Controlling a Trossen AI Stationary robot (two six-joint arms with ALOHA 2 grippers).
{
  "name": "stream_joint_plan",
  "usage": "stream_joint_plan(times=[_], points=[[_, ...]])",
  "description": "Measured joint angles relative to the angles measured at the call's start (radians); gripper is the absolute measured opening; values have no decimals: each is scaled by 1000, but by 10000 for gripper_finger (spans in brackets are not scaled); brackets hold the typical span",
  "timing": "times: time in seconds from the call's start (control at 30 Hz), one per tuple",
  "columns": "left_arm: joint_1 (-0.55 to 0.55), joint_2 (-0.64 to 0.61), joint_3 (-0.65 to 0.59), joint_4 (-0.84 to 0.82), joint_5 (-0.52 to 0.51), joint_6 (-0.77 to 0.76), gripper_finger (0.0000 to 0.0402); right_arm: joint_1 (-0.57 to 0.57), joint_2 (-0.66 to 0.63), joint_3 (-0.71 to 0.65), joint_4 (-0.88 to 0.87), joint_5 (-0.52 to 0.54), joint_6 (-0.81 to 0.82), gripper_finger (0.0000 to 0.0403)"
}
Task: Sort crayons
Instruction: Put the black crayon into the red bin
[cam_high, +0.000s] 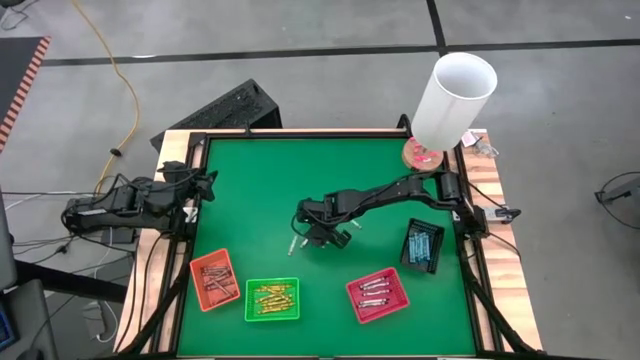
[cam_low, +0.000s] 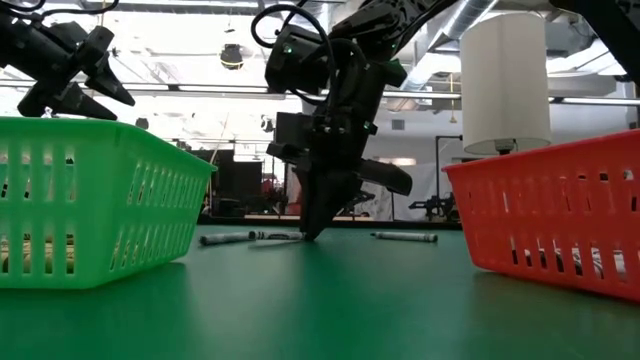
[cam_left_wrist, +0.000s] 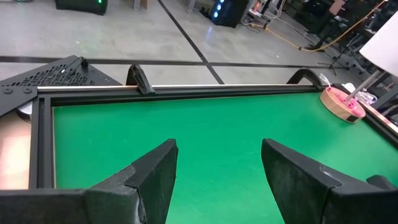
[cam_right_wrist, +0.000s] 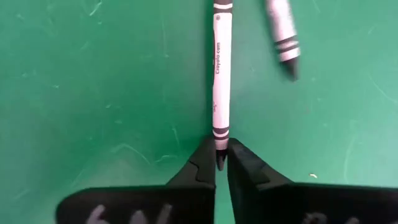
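I have the right end effector (cam_right_wrist: 221, 163) down on the green table (cam_high: 260, 190), just left of centre in the high view, its fingers clenched on the tip of a silvery grey crayon (cam_right_wrist: 221, 74). In the right wrist view that crayon runs straight away from the fingers, its long axis in line with them, so I judge the grip has only the very end. A second grey crayon (cam_right_wrist: 283, 34) lies just beside it, upper right of that frame, apart from the fingers. The red tray (cam_high: 378, 294), holding what look like grey crayons, sits lower right of the end effector. The left end effector (cam_left_wrist: 217, 180) waits released at the table's left edge, well apart, so the right arm is the nearer one.
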Motion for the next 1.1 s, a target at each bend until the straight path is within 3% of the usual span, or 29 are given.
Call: stream_joint_plan(times=[0.13,0.57,0.87,1.1], points=[[0,0,0,0,0,0,223,5,0,4,-10,0,23,5],[0,0,0,0,0,0,223,42,-5,30,-89,16,209,1],[0,0,0,0,3,0,223,72,-7,235,-319,29,349,1],[0,0,0,0,23,0,223,113,-9,421,-612,28,526,0]])
